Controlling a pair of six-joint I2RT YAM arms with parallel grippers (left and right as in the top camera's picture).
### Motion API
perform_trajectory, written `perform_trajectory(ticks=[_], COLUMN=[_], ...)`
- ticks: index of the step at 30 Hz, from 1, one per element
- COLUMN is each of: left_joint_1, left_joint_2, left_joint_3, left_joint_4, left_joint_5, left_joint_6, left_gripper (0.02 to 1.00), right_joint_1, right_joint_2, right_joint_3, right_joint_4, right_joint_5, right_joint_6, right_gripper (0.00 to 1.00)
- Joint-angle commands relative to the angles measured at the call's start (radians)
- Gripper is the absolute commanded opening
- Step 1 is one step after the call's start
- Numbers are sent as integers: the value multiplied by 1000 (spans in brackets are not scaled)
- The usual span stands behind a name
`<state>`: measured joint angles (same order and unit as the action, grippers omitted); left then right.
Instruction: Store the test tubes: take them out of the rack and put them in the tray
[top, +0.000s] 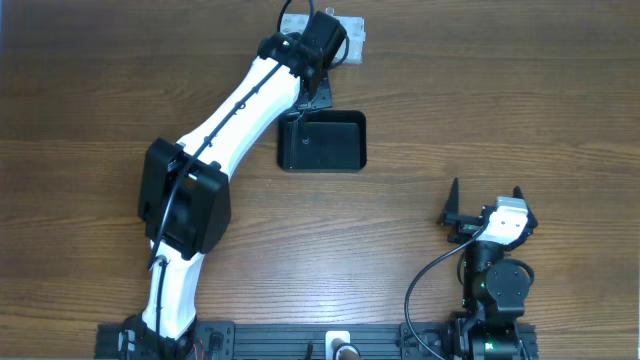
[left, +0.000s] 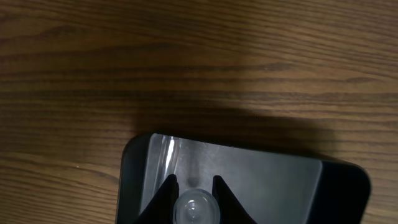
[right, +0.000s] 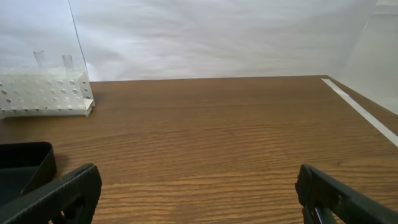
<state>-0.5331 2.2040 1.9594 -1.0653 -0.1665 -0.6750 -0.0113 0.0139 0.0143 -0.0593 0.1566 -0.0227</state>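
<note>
Step in hand looks like drop-off. Left tool (left: 194, 182) is pinched narrow on a test tube (left: 196, 208), seen end-on, over the black tray (left: 132, 180) by one end wall. A second tube (left: 166, 160) seems to lie inside. Next move: lower, lay it flat, release. The rack (right: 43, 93) holds two spare tubes (right: 67, 62). Right tool (right: 198, 179) is wide open and empty above the surface (right: 217, 124).

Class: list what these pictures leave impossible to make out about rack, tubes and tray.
- Top view: the rack is mostly covered by the left arm; what it holds cannot be counted.
- Left wrist view: the test tube between the jaws is cut off by the edge; its length is hidden.
- Right wrist view: the tray is cut off; its wall hides its inside.
</note>
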Motion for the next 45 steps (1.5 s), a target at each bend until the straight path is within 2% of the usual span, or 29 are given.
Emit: perform_trajectory(ticks=[1, 26, 30, 35, 39, 43, 44, 45], left_joint_1=[-2, -8, -8, -8, -8, -15, -24, -26], left_joint_2=[28, 126, 132, 132, 95, -35, -101, -138], left_joint_3=[4, 4, 4, 4, 4, 4, 4, 4], left_joint_4=[3, -50, -50, -50, -45, 11, 49, 74], left_joint_5=[21, 47, 47, 46, 31, -50, -121, -165], left_joint_6=[-14, -13, -13, -13, -14, -14, -14, -14], left_gripper=[38, 40, 75, 246, 426, 577, 744, 849], right_joint_1=[4, 4, 4, 4, 4, 4, 4, 4], right_joint_2=[-7, -7, -7, -7, -7, -7, -7, -7], right_joint_3=[-9, -9, -9, -9, -9, -9, -9, -9], right_joint_4=[0, 0, 0, 0, 0, 0, 0, 0], right_joint_5=[-2, -2, -2, -2, -2, -2, -2, -2], right_joint_6=[6, 6, 6, 6, 6, 6, 6, 6], right_gripper=[991, 991, 991, 991, 993, 993, 991, 993])
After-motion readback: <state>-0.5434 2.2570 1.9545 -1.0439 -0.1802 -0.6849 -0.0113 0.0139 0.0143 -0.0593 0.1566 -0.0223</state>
